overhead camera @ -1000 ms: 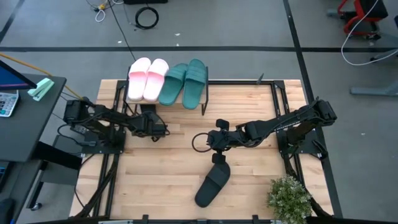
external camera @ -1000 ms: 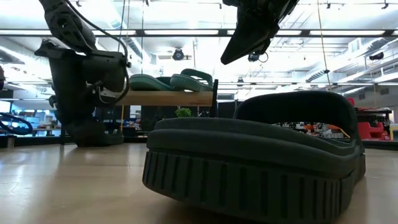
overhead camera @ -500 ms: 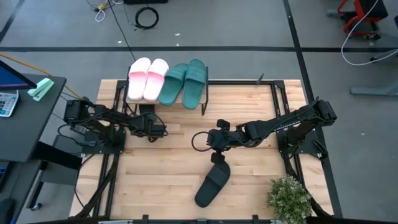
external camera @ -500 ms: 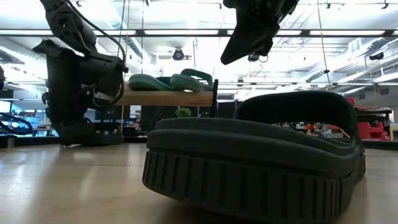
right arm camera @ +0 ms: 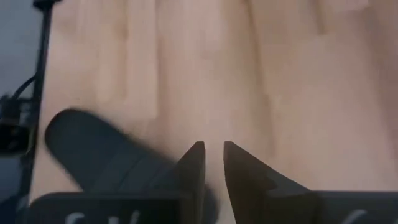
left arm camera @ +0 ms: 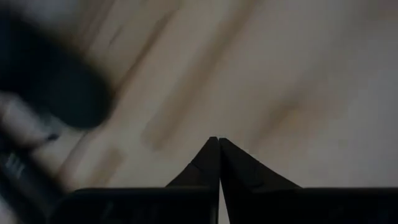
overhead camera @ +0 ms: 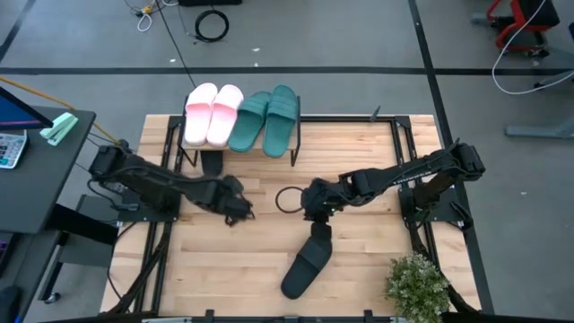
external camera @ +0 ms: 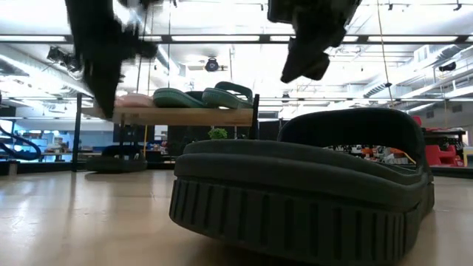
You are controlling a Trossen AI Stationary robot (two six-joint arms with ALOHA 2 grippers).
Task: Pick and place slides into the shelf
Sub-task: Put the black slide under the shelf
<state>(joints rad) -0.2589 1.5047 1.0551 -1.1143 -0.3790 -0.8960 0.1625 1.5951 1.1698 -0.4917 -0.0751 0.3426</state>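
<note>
My left gripper [overhead camera: 239, 213] is hanging over bare wood near the middle of the table [overhead camera: 377, 269], its fingers [left arm camera: 217, 163] pressed together and holding nothing. My right gripper [overhead camera: 314, 208] is hovering above the toe end of a black slide [overhead camera: 305, 262] lying alone toward the near edge; its fingers [right arm camera: 194, 167] are standing a narrow gap apart with nothing between them. The shelf [overhead camera: 240, 144] is sitting at the far edge of the table, carrying the pink pair [overhead camera: 213, 113] and the teal pair [overhead camera: 265, 117] side by side on its plank top. A second black slide [overhead camera: 212, 162] is resting beneath that plank, seen on the table between the legs in the low view [external camera: 114, 162]. A potted plant [overhead camera: 416, 285] is occupying the near right corner.
</note>
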